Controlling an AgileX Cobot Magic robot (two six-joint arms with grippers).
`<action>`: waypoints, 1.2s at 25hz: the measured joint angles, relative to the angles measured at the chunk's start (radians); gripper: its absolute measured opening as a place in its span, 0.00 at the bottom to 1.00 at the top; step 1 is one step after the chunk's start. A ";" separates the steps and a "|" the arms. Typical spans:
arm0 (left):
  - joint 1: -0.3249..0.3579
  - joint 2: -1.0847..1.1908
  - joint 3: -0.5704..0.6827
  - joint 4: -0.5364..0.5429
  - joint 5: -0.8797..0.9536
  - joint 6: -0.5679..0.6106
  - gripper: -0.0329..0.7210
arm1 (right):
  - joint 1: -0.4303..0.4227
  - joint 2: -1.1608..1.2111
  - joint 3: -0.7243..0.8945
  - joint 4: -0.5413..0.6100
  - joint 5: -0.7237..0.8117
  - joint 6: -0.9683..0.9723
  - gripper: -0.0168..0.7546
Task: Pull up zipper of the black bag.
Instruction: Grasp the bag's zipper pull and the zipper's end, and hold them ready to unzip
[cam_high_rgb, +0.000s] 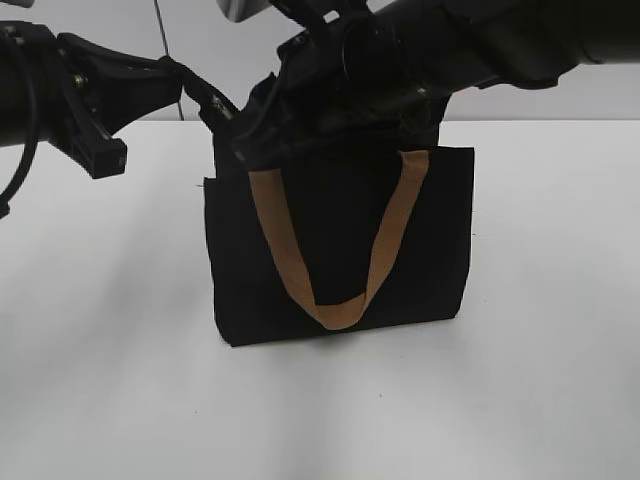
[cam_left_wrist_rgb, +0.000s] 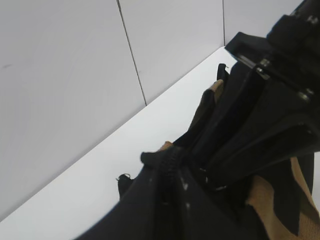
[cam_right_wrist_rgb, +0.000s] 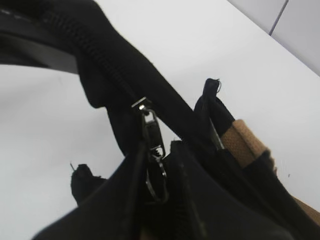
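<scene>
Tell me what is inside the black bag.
Nothing of the contents shows. Looking down from the right wrist, the zipper pull hangs where the black bag top parts, and the gap below is dark. Fabric and both arms cover the opening in the other views.

No legible text, labels, brand marks, nos. or signs are showing in any view. Black bag (cam_high_rgb: 340, 240): fabric and front panel are showing plain, no print, no tag w/ lettering. Tan strap (cam_high_rgb: 335, 300): plain webbing, no woven wording. Zipper pull (cam_right_wrist_rgb: 152, 135) in the right wrist view: bare silver metal, any stamp is reading too small/blurred to make out. Bench (cam_high_rgb: 100, 380) and wall panels (cam_left_wrist_rgb: 60, 75): unmarked. Arm housings in the exterior view: dark, no readable decals.
</scene>
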 joint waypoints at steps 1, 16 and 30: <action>0.000 0.000 0.000 0.000 0.000 0.000 0.09 | 0.000 0.000 0.000 0.000 0.012 0.000 0.20; 0.000 0.000 0.000 0.000 0.000 0.000 0.09 | 0.000 0.021 0.000 0.000 0.072 0.000 0.02; 0.000 0.000 0.000 0.000 0.000 0.000 0.09 | -0.021 -0.003 0.000 -0.001 0.104 0.040 0.02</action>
